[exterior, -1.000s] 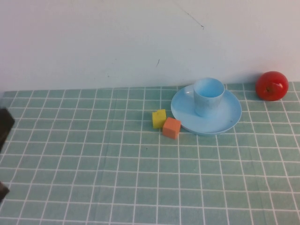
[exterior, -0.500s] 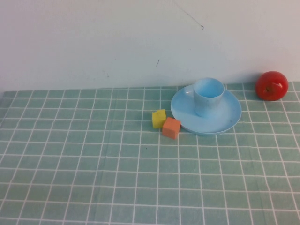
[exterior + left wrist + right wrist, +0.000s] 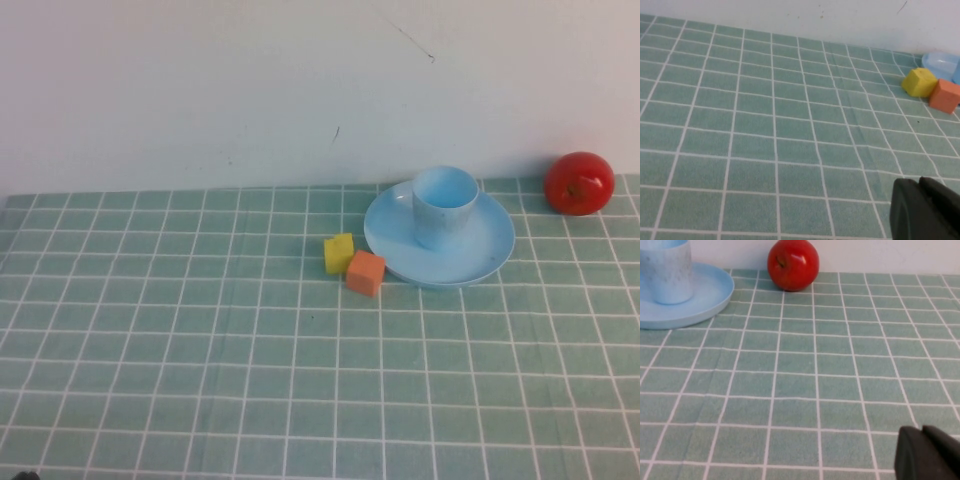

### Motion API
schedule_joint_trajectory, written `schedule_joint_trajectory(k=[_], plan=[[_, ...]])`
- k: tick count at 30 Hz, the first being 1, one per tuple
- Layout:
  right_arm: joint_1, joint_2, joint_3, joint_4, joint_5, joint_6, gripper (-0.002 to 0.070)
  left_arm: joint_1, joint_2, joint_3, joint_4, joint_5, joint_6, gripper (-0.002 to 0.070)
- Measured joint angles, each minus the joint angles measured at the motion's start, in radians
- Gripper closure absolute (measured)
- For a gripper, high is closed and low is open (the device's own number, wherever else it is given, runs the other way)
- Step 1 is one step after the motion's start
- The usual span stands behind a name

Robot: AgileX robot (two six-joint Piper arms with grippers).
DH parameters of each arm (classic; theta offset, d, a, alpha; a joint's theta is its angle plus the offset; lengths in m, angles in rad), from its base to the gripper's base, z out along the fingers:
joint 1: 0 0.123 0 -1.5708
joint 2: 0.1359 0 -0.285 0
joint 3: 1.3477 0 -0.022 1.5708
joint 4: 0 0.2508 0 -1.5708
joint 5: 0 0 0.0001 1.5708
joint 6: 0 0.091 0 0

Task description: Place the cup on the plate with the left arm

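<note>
The left gripper (image 3: 925,210) shows only as a black lump at the corner of the left wrist view, low over the green checked cloth (image 3: 200,330) and well apart from the plate. Its claw is shut and holds nothing.

Going left to right in the high view, a yellow block (image 3: 339,253) and an orange block (image 3: 366,272) touch each other. They sit just beside the left edge of the plate (image 3: 480,265).

The plate is round, light blue and smooth, with a low raised rim. It lies flat near the white wall (image 3: 250,90).

The cup (image 3: 444,205) stands upright on the plate, a bit toward the back. Its long way points straight up and its open mouth faces up. It is light blue plastic, has no handle, and gets a little narrower toward the bottom.

A shiny red apple (image 3: 579,183) sits to the right of the plate, not touching it.

The right gripper (image 3: 927,452) is a black lump low in the right wrist view, over the cloth and away from the apple. Its claw is shut on nothing too.
</note>
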Motion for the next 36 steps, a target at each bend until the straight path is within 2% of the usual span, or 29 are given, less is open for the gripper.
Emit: schedule_joint_trajectory(k=[10, 19, 23, 36], plan=[[0.0, 0.0, 0.0, 0.0, 0.0, 0.0, 0.0678, 0.012, 0.0, 0.0, 0.016, 0.002, 0.0, 0.0676], [0.0, 0.0, 0.0, 0.0, 0.0, 0.002, 0.0678, 0.124, 0.0, 0.0, 0.019, 0.01, 0.003, 0.0676], [0.0, 0.0, 0.0, 0.0, 0.0, 0.007, 0.0678, 0.15, 0.0, 0.0, 0.021, 0.011, 0.003, 0.0676], [0.0, 0.0, 0.0, 0.0, 0.0, 0.01, 0.0678, 0.15, 0.0, 0.0, 0.038, 0.013, 0.057, 0.0676]])
